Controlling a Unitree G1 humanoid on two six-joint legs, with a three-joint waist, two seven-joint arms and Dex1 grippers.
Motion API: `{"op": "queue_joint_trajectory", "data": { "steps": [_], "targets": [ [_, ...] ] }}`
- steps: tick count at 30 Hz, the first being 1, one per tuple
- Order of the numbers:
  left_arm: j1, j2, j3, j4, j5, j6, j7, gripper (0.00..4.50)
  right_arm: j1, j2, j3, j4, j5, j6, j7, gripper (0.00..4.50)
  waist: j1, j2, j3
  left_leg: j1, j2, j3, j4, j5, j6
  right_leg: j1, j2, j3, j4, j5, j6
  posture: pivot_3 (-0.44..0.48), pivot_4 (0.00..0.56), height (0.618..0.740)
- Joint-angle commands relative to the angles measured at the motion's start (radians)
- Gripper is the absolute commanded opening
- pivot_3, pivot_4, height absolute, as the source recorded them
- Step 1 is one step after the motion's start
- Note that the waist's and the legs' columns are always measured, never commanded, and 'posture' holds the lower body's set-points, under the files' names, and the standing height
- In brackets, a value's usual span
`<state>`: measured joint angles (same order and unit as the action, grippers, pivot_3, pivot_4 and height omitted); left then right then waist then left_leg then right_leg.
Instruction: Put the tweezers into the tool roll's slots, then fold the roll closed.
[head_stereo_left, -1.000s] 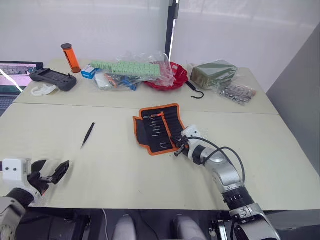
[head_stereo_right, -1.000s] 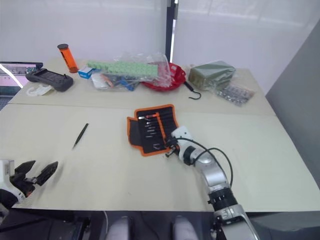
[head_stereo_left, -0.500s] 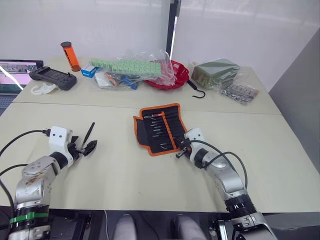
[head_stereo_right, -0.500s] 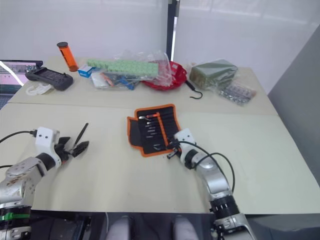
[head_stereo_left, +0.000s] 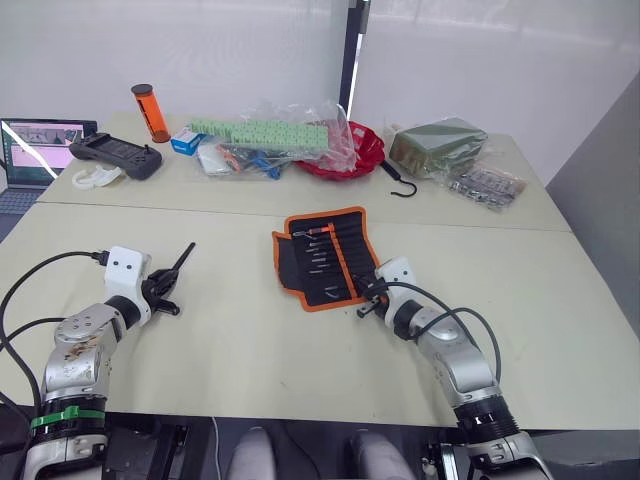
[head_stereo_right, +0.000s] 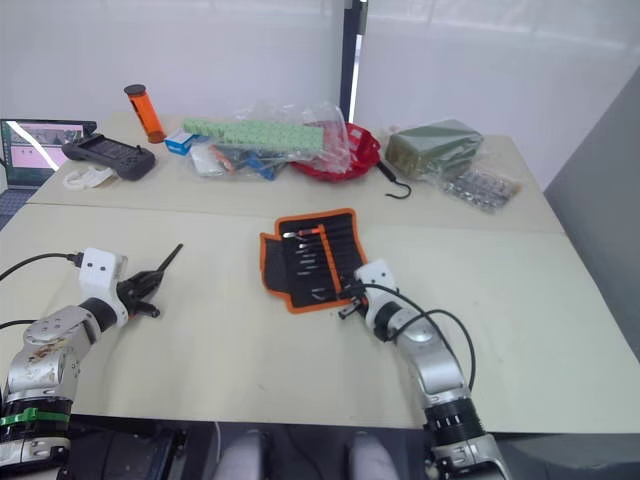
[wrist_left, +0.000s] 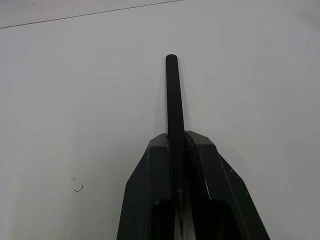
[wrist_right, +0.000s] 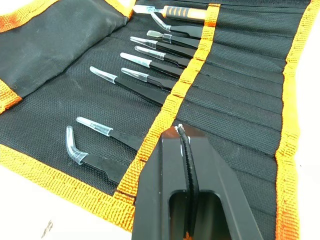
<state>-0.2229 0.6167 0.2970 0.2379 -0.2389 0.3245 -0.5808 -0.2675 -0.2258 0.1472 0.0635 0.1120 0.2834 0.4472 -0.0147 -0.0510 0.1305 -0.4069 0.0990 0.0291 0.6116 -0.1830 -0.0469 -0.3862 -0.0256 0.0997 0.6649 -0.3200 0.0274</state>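
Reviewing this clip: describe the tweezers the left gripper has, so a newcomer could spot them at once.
On the near cream table, look left of the open tool roll to the left gripper, shut on a slim black pair of tweezers. Unlike the tweezers tucked into the roll's slots, this pair is outside the roll, jutting from between the fingers.

Seen from head height, looking forward and down across a pale table (head_stereo_left: 560, 300) toward a white wall: two eye views sharing nearly the same scene, with the tool roll (head_stereo_left: 325, 258) mid-frame and clutter along the far edge. Shot from the left wrist, close along shut fingers (wrist_left: 200, 185) clamping one of the tweezers (wrist_left: 173, 100) over bare tabletop. Shot from the right wrist, very close over the roll's slots (wrist_right: 235, 90).
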Motion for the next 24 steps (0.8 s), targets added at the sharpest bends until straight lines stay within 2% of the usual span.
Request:
{"op": "queue_joint_trajectory", "data": {
  "steps": [1, 5, 10, 15, 18, 24],
  "targets": [
    [-0.017, 0.023, 0.028, -0.043, -0.039, -0.027, -0.037, 0.04, 0.041, -0.018, 0.0, 0.033, -0.02, 0.057, -0.01, 0.0, 0.0, 0.0, 0.0, 0.0, 0.0, 0.0, 0.0, 0.0, 0.0, 0.0, 0.0, 0.0, 0.0, 0.0, 0.0, 0.0, 0.15, 0.737],
    [-0.067, 0.048, 0.01, -0.12, -0.094, -0.02, -0.128, 0.04, 0.056, -0.023, -0.002, 0.013, -0.02, 0.066, -0.011, 0.0, 0.003, 0.0, 0.0, -0.002, 0.0, 0.0, 0.0, 0.001, -0.001, -0.001, 0.0, 0.0, -0.001, 0.0, 0.0, 0.0, 0.15, 0.737],
    [-0.242, 0.062, -0.091, -0.145, -0.101, 0.017, -0.217, 0.04, 0.062, -0.017, 0.001, -0.005, -0.016, 0.072, -0.023, 0.0, 0.01, -0.001, 0.0, -0.002, 0.0, 0.0, 0.001, 0.002, -0.003, -0.001, 0.0, -0.001, -0.001, 0.0, 0.001, 0.0, 0.15, 0.737],
    [-0.386, 0.065, -0.258, -0.126, -0.047, 0.03, -0.34, 0.04, 0.072, -0.009, 0.003, -0.047, -0.014, 0.088, -0.035, 0.0, 0.002, 0.0, 0.0, -0.003, -0.001, 0.0, 0.0, 0.002, -0.003, -0.001, 0.001, 0.0, -0.001, 0.0, 0.001, 0.0, 0.15, 0.737],
    [-0.471, 0.06, -0.376, -0.067, 0.023, -0.002, -0.412, 0.04, 0.083, -0.005, 0.001, -0.071, -0.012, 0.095, -0.041, 0.0, 0.0, 0.0, 0.001, -0.004, -0.001, -0.001, 0.0, 0.002, -0.003, -0.001, 0.002, 0.0, -0.001, 0.0, 0.001, 0.0, 0.15, 0.737],
    [-0.629, 0.006, -0.532, 0.069, 0.105, -0.084, -0.564, 0.04, 0.096, 0.01, 0.0, -0.121, 0.001, 0.102, -0.051, 0.0, 0.001, 0.001, 0.001, -0.005, -0.001, -0.002, 0.001, 0.002, -0.002, -0.002, 0.002, 0.001, -0.001, 0.0, 0.002, 0.0, 0.15, 0.737]
  ]
}}
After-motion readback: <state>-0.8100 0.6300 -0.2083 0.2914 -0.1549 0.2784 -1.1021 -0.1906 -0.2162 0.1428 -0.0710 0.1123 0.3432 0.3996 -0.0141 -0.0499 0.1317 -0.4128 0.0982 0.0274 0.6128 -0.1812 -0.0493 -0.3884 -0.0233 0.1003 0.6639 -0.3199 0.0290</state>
